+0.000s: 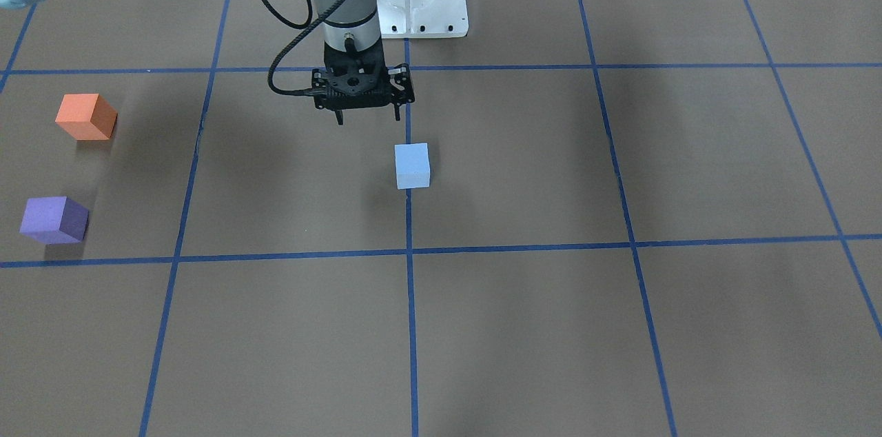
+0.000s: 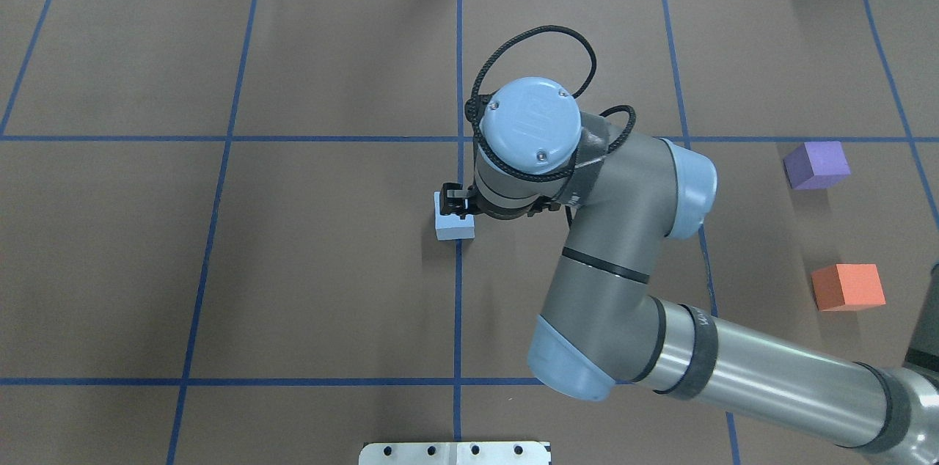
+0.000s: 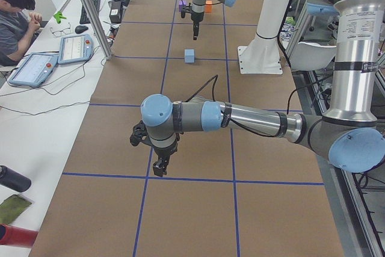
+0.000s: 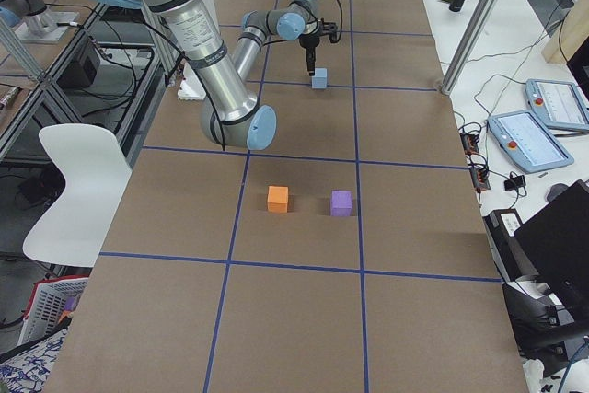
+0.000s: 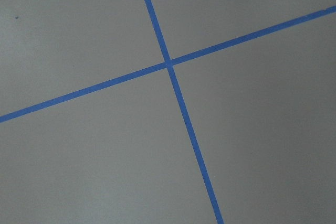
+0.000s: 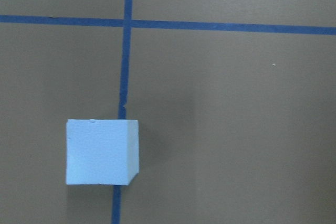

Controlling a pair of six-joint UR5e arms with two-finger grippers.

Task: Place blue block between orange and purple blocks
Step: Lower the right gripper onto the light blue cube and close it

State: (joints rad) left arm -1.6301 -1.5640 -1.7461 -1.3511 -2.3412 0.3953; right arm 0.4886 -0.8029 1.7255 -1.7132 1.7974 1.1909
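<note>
The right gripper, its two fingers spread apart and holding nothing, hangs above the table just short of the blue block, on the robot's side of it. The wide spread looks chosen so that the fingers can come down on either side of the cube. In the right wrist camera the block sits low and left of centre, which suggests the tool must shift across before it descends.

The block rests flat on the brown surface, over one of the blue tape lines, near the middle of the workspace and untouched. Well away to the robot's right stand the orange block and the purple block, the orange one nearer the robot's base. They stand apart, and the gap between them is where the blue cube is meant to go, so the carry has not begun.

The left gripper hovers high over the table on the robot's left, out of the way. Only the side camera catches it, and its fingers are parted wide.
</note>
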